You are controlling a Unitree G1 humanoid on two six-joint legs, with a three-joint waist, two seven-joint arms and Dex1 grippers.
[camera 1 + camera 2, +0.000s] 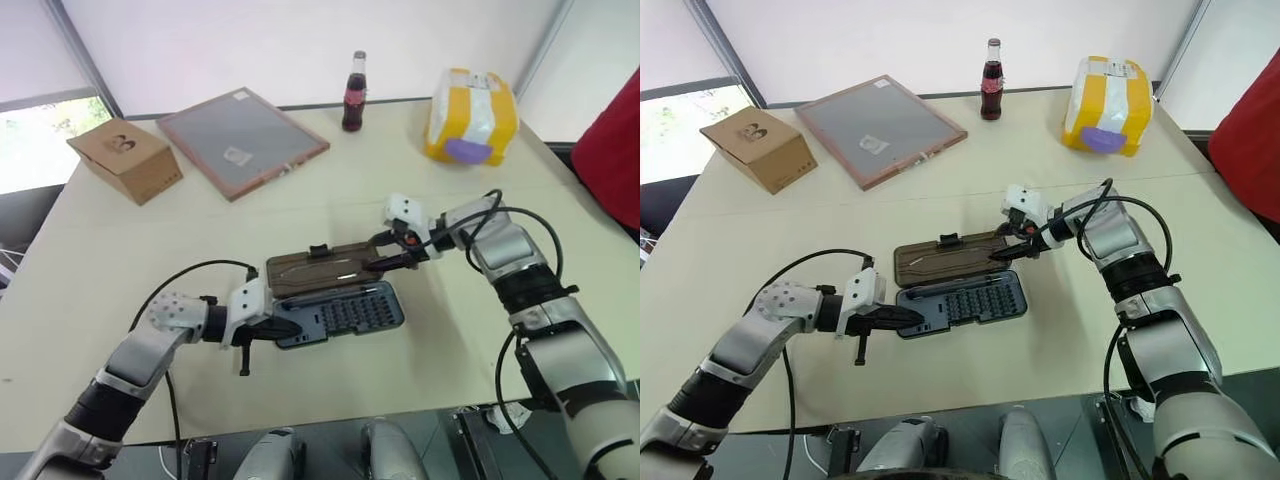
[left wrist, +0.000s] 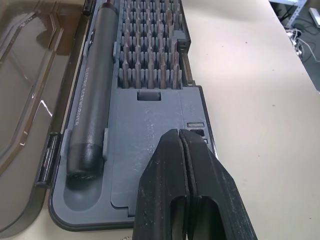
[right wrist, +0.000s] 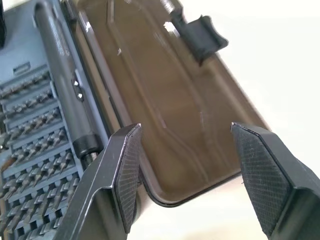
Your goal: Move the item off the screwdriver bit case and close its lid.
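Lying open mid-table, the screwdriver bit case (image 1: 962, 305) has its lid (image 1: 948, 258) folded flat on the far side, latch tab (image 3: 200, 36) outward. Head views blur the bits; the left wrist view resolves bit rows and a grey driver handle (image 2: 90, 100). Left gripper (image 2: 186, 150) is closed, empty, fingertips over the case's near end. Right gripper (image 3: 187, 165) is spread wide, straddling the lid's end, touching nothing visible.
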